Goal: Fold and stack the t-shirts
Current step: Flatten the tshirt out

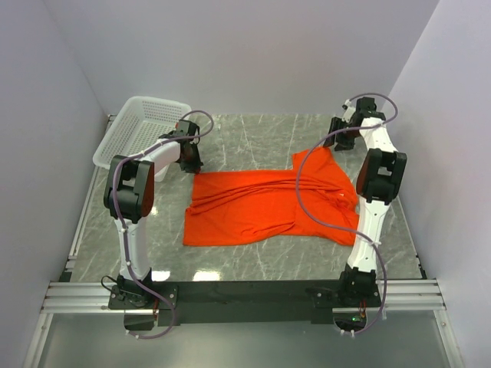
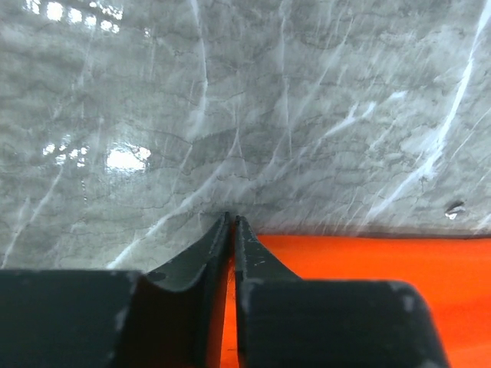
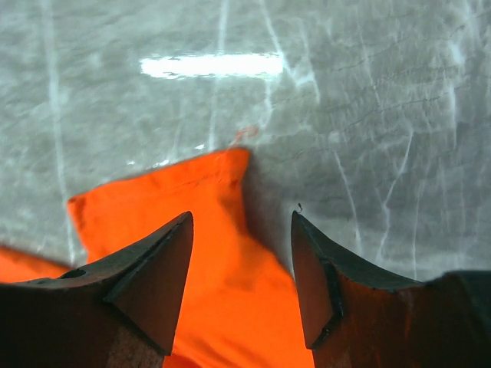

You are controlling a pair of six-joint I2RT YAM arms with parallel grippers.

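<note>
Closest to the lens in the left wrist view, the left gripper (image 2: 232, 220) has its jaws drawn almost together, with a thin strip of orange cloth showing in the slit between them. The tips sit at the garment's edge, just over bare stone. On this evidence the jaws are judged to be clenched on the edge of the t-shirt (image 1: 265, 203); how much cloth they hold is hidden.

Position of the t-shirt: it lies on the table (image 1: 253, 134), from centre toward 3 o'clock in the top view, spread wide, with long creases running across it. One sleeve points to 1 o'clock. No part is lifted clear of the surface.

Contact points:
- The left gripper meets the shirt at its 10 o'clock corner.
- The right gripper (image 3: 242, 218) is at the 1 o'clock sleeve, jaws released and standing apart. The sleeve end lies between and under the tips without being pinched.

Task status (assessment): early. No finished fold is evident, and the garment is not yet a compact packet. Remaining steps: secure the second corner, carry out the folds, and place the result. Only one shirt is visible, so nothing to stack it on is shown.

A white mesh basket (image 1: 113, 132) stands at 10 o'clock on the table, near the left gripper and apart from the shirt.
</note>
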